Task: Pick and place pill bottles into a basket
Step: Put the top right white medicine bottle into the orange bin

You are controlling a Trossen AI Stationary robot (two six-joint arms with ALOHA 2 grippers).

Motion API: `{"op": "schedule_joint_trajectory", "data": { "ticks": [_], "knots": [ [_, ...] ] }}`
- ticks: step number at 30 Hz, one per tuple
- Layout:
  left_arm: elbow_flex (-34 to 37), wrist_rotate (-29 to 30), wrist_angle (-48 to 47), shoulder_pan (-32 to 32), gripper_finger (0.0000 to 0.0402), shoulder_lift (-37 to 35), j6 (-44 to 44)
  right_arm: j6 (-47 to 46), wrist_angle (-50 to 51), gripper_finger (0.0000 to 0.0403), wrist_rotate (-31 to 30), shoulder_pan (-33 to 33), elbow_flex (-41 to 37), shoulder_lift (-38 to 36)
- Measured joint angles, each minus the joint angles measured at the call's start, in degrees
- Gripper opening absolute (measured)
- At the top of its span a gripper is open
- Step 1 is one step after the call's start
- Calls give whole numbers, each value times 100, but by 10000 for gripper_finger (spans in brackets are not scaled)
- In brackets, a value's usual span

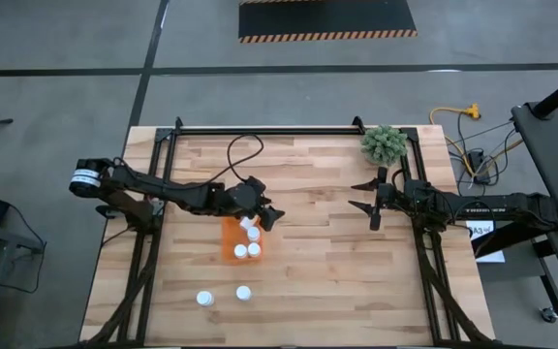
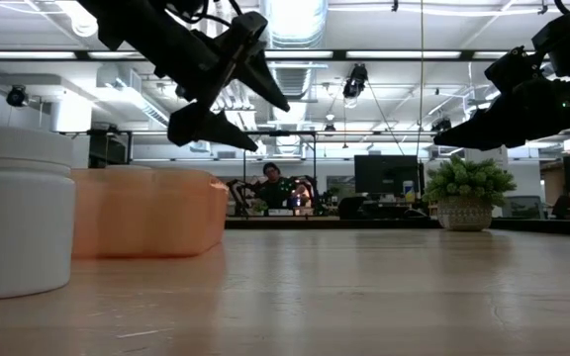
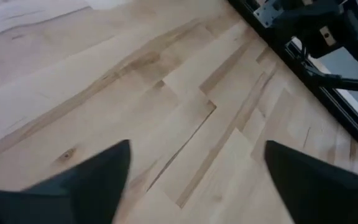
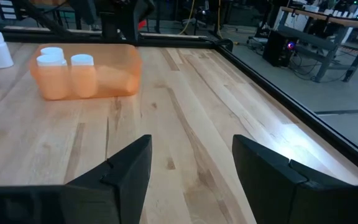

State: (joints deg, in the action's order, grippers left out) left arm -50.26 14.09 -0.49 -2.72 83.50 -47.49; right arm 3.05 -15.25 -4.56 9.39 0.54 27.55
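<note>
The orange basket [image 1: 232, 233] stands left of the table's middle, with several white-capped pill bottles [image 1: 247, 250] upright inside it; the right wrist view shows the basket [image 4: 114, 73] and three of these bottles [image 4: 82, 74]. Two more pill bottles [image 1: 203, 299] [image 1: 244, 293] stand on the wood nearer the front edge; one bottle [image 2: 18, 213] looms large in the low view. My left gripper [image 1: 274, 219] hangs open above the basket's far right corner, nothing between its fingers [image 3: 98, 174]. My right gripper [image 1: 354, 194] waits open at the table's right side.
A small green potted plant [image 1: 385, 143] sits at the far right corner, just behind my right arm. A black cable [image 1: 245, 150] loops over the far left part of the table. Bare wood [image 1: 327, 271] lies between the basket and my right gripper.
</note>
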Motion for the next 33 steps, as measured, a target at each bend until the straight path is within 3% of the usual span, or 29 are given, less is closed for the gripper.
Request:
{"op": "schedule_joint_trajectory", "data": {
  "ticks": [3,19,33],
  "knots": [
    [-21,-2,6,8,392,-1,22,0,-1,215,0,2,0,0],
    [86,-170,-83,15,370,-2,329,0,-2,215,0,0,0,0],
    [-838,467,-2611,11,370,-229,-459,0,-2,215,0,2,0,4]
  ]
}}
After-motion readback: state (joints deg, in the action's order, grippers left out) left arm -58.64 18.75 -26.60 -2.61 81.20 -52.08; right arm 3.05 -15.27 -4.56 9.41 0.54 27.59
